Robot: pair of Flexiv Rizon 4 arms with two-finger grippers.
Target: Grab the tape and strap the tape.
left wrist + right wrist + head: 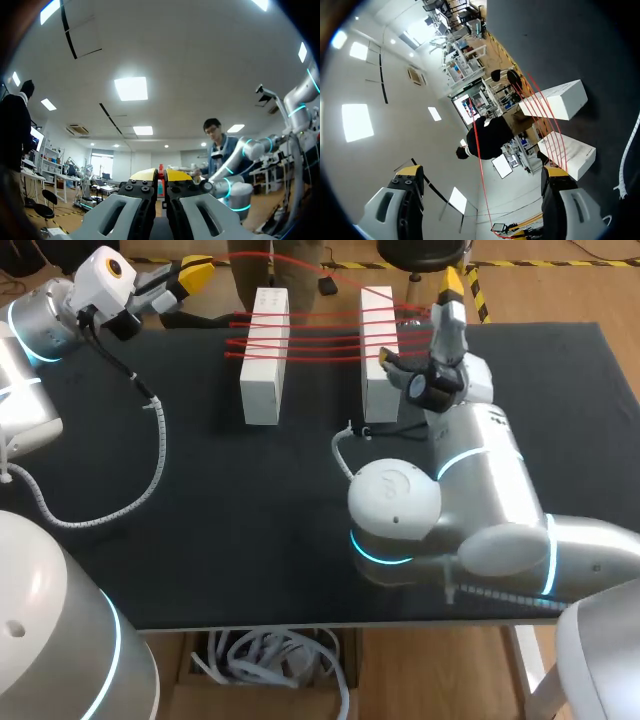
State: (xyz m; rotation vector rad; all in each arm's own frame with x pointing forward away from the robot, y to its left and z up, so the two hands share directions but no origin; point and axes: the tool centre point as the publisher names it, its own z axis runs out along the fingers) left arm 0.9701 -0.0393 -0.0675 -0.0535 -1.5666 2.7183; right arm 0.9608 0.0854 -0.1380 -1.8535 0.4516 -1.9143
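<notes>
The left block (265,355) and right block (378,350) stand side by side on the tabletop's (250,520) far half, with tape (320,340) strung between them. The left tool (192,277) is over the far left corner. The right tool (482,172) is just right of the right block.

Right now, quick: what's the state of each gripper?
Left gripper: shut on the red tape.
Right gripper: open; a strand of the tape runs between its fingers, not gripped.
</notes>
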